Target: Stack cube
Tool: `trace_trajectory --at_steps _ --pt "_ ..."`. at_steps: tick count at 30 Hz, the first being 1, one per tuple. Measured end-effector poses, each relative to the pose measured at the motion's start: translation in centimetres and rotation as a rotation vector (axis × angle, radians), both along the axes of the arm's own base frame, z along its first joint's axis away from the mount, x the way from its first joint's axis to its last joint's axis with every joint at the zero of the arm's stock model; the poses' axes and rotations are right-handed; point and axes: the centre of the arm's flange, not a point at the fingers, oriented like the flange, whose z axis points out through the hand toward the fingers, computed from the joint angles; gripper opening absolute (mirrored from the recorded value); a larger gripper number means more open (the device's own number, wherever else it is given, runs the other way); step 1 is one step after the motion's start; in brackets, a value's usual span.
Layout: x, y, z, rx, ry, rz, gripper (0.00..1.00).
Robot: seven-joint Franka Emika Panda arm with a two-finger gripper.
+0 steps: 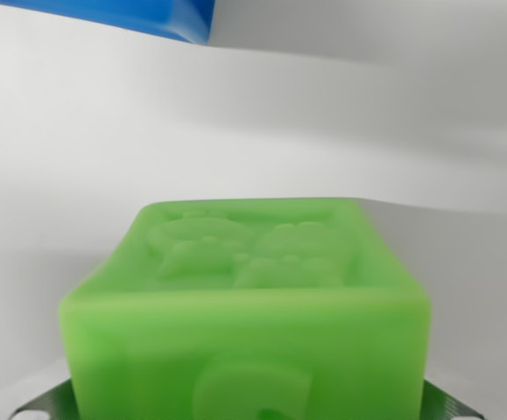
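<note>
jaws flank green cube (253, 306); embossed face up

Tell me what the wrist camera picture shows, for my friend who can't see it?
A bright green soft-looking cube with raised pictures on its top fills the lower middle, with the tool's grey metal fingertips showing at both bottom corners. Behind it is a plain white surface, and a blue block's edge shows at the top left.

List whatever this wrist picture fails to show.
- Blue object: cut off by the wrist view's top edge, so its shape is unclear.
- Green cube: bottom cut by the lower edge; raised figures blurred.
- Pincer: only metal tips flank the cube; grip unclear.
</note>
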Motion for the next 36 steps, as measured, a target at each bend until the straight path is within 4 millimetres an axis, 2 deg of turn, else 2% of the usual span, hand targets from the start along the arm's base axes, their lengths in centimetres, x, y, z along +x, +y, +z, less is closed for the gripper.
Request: trace_trajectory --at_steps 18,28,36 --pt "0.0 0.0 0.2 0.000 0.000 0.000 0.00" --pt "0.1 0.0 1.7 0.000 -0.004 -0.002 0.00" --pt "0.1 0.0 3.5 0.001 -0.005 0.000 0.00"
